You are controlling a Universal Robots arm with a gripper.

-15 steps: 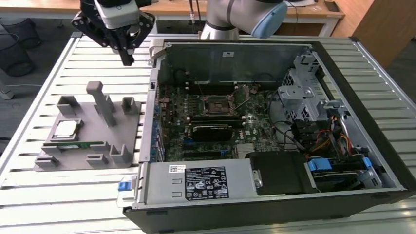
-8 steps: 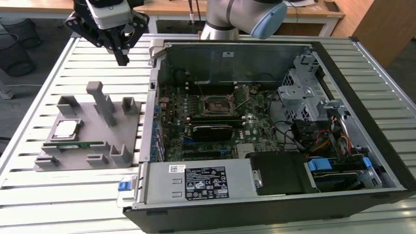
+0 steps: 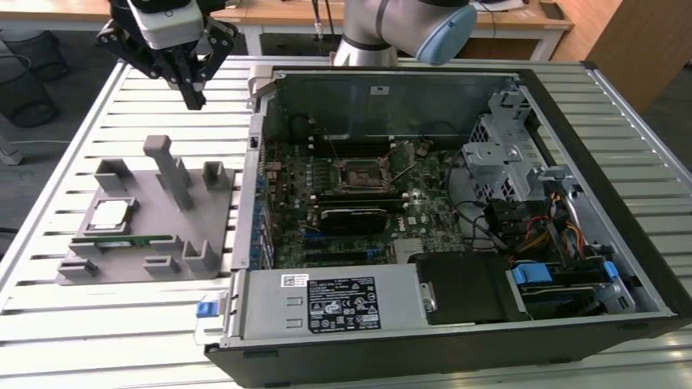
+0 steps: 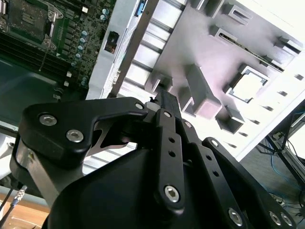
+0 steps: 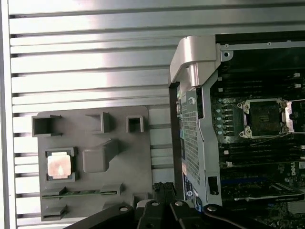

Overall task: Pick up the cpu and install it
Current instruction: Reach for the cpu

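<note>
Exterior view shows the tool (image 3: 194, 96) hanging above the slatted bench (image 3: 76, 324), its fingers closed together on nothing. It is well apart from the cpu (image 3: 110, 215), which lies flat in its recess on the grey holder (image 3: 151, 220) beside the open computer case (image 3: 433, 74). By my reading the pick-up has not begun; a grasp calls for opened fingers centred over the chip, straddling its rim.

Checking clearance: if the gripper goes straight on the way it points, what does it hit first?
The gripper would likely meet the gray holder block, at its edge nearest the computer case, or the slatted table just beside it; depth is unclear. The cpu sits off that line in its pocket.
</note>
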